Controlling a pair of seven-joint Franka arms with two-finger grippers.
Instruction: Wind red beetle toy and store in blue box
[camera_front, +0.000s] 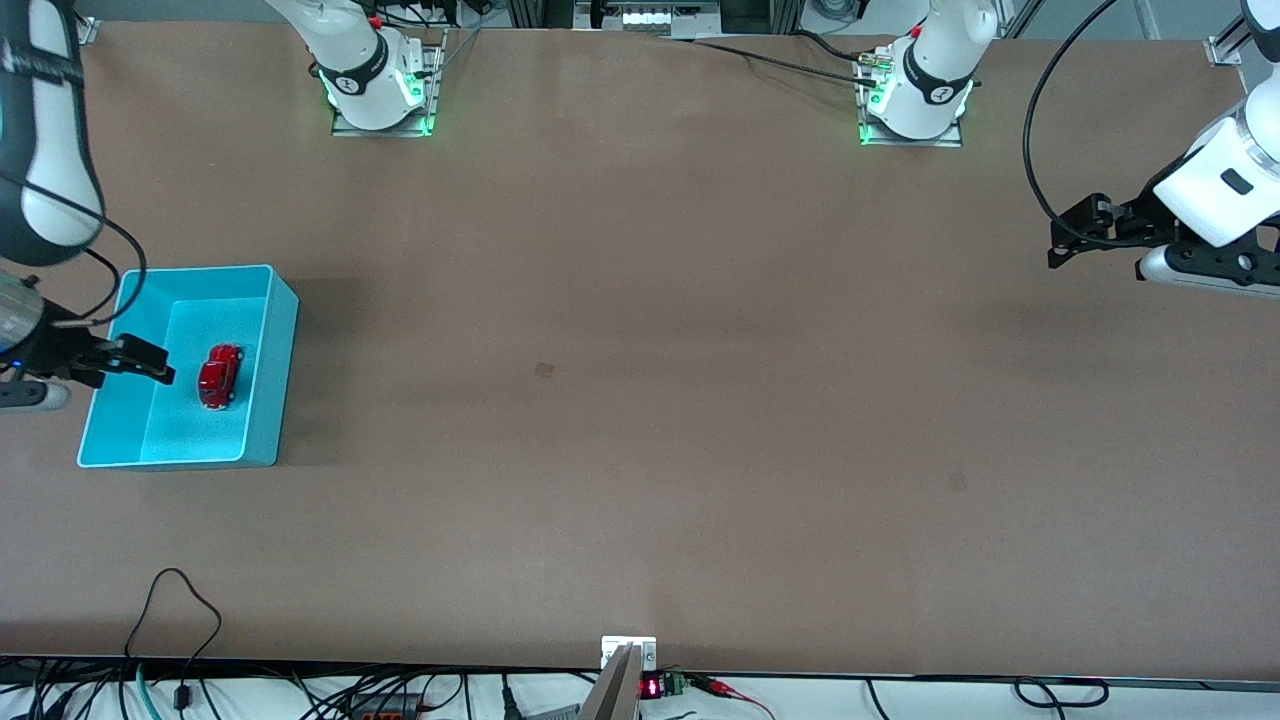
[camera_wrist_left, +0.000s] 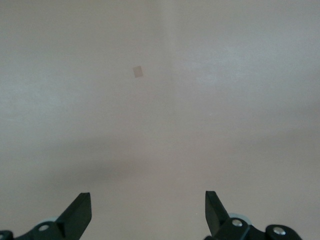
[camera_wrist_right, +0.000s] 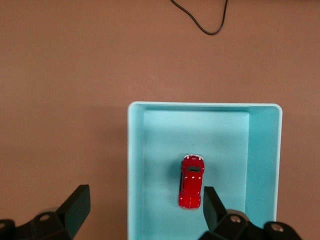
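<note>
Since the red beetle toy (camera_front: 220, 376) sits in the blue box (camera_front: 283, 330), the right pincer (camera_front: 150, 363) hangs apart above it. The left pincer (camera_front: 1075, 243) waits apart over the desk (camera_front: 640, 400).

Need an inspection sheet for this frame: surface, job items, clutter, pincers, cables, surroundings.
Surface: brown tabletop, a few faint marks.
Job's things: tiny glossy red beetle toy car lies on the floor of the light cyan-blue rectangular plastic box, at the right arm's end of the table.
Clutter: nothing seen.
Pincers: right pincer open, empty, above the box, over the wall at its table-edge end; left pincer open, empty, waiting over bare table at the left arm's end.
Cables: black cable looping onto the table edge nearest the camera.
Surroundings: two arm bases lit green.
</note>
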